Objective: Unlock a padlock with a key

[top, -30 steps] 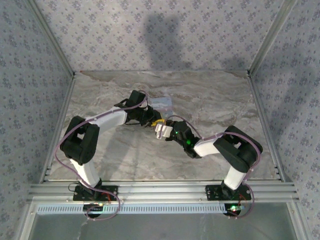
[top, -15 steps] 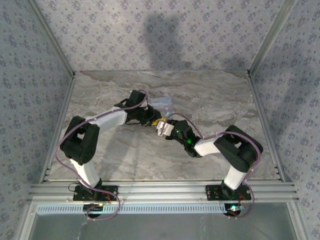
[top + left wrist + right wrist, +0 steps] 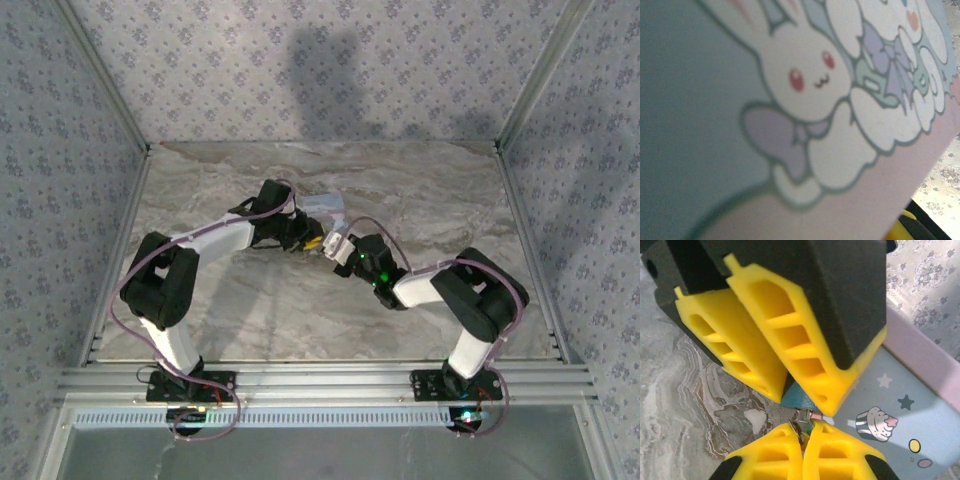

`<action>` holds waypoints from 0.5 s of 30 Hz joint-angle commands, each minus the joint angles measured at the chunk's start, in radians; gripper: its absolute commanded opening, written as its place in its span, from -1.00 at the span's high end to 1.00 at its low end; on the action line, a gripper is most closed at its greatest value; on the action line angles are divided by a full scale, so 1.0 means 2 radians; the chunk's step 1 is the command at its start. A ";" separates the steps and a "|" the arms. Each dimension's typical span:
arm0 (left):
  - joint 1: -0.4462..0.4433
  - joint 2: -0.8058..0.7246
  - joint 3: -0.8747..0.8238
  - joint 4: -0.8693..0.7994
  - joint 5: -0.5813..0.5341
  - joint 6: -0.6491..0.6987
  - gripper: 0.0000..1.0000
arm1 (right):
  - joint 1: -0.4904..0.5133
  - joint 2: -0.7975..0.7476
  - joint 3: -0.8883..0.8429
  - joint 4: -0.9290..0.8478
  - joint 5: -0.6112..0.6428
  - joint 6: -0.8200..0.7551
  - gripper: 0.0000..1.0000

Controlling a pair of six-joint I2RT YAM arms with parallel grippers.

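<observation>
As the right claw (image 3: 801,434), clamped on the key (image 3: 803,420), is held above the table (image 3: 690,390) close to the left claw (image 3: 792,386) gripping the padlock (image 3: 798,397) beside the tin (image 3: 900,405), key meets lock; insertion looks near.

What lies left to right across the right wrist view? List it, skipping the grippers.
marble table → padlock → light-blue tin
</observation>
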 commanded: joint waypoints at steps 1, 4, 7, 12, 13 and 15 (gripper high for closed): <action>-0.003 -0.010 -0.001 0.018 0.022 -0.013 0.71 | -0.017 -0.004 0.003 -0.004 -0.035 0.055 1.00; -0.004 -0.007 -0.005 0.028 0.021 -0.016 0.72 | -0.025 -0.001 0.007 -0.008 -0.063 0.079 1.00; -0.006 -0.003 -0.008 0.036 0.020 -0.017 0.72 | -0.031 0.000 0.012 -0.016 -0.091 0.099 1.00; -0.009 0.000 -0.011 0.048 0.012 -0.017 0.72 | -0.033 0.003 0.015 -0.026 -0.117 0.110 0.89; -0.009 0.001 -0.012 0.051 0.011 -0.017 0.72 | -0.035 0.002 0.016 -0.028 -0.119 0.114 0.86; -0.008 0.001 -0.015 0.057 0.008 -0.018 0.72 | -0.039 0.002 0.014 -0.028 -0.128 0.119 0.81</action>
